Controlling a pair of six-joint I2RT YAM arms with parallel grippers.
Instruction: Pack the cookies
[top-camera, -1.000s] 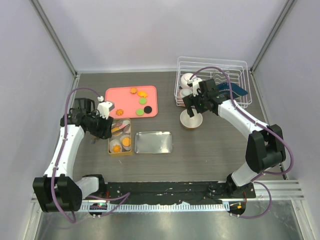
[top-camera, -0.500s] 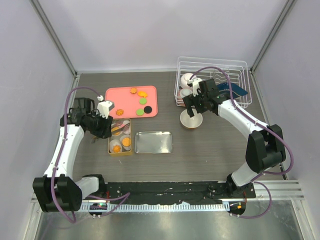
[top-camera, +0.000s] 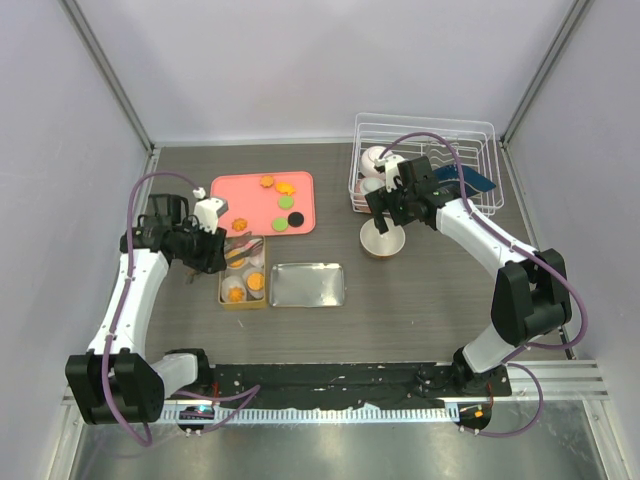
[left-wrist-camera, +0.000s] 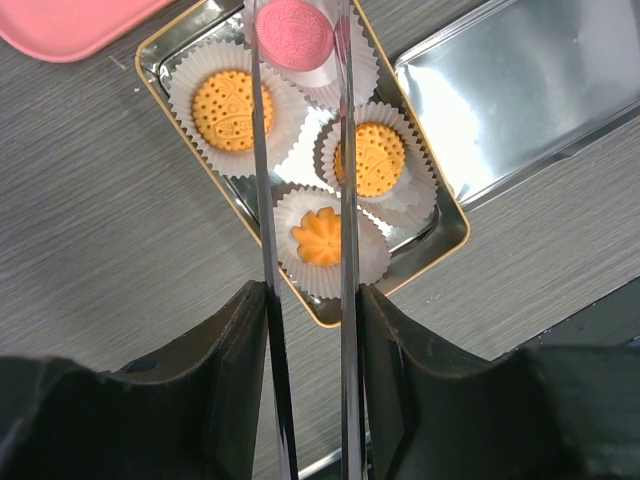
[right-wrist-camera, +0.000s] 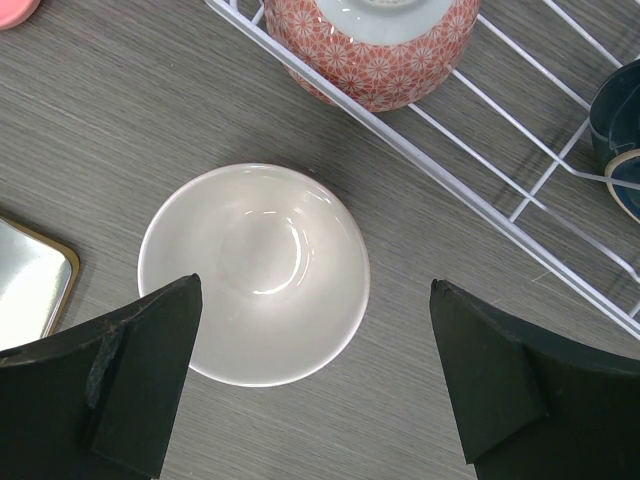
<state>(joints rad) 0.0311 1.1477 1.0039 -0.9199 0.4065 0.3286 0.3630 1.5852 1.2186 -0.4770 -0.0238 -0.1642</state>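
Left wrist view shows us the left end effector (left-wrist-camera: 300, 15) with its two thin metal fingers (left-wrist-camera: 262, 200) drawn close together, on either side of a pink round cookie (left-wrist-camera: 296, 32) at their tips. The cookie sits in the far end of a gold-rimmed rectangular metal tin (left-wrist-camera: 448, 218).

In the tin we see two round orange cookies (left-wrist-camera: 232, 108), each in its own paper cup. A flower-shaped orange cookie (left-wrist-camera: 322, 237) lies in a third cup nearest the camera. Just beside the tin, its shiny silver lid (top-camera: 308, 284) lies flat on the grey wood-grain desk (top-camera: 420, 300).

From the top external view, a flat pink rectangular tray (top-camera: 240, 195) lies beyond the tin. On it we count three orange tray cookies (top-camera: 266, 181), two green cookies (top-camera: 286, 203) and one black cookie (top-camera: 296, 218).

The right end effector (right-wrist-camera: 312, 290) hangs with its jaws spread wide and nothing between them. It is directly above a plain white ceramic bowl (right-wrist-camera: 255, 270) standing on the desk. Close behind the bowl a red patterned bowl (right-wrist-camera: 370, 50) rests in a white wire dish rack (top-camera: 470, 150).
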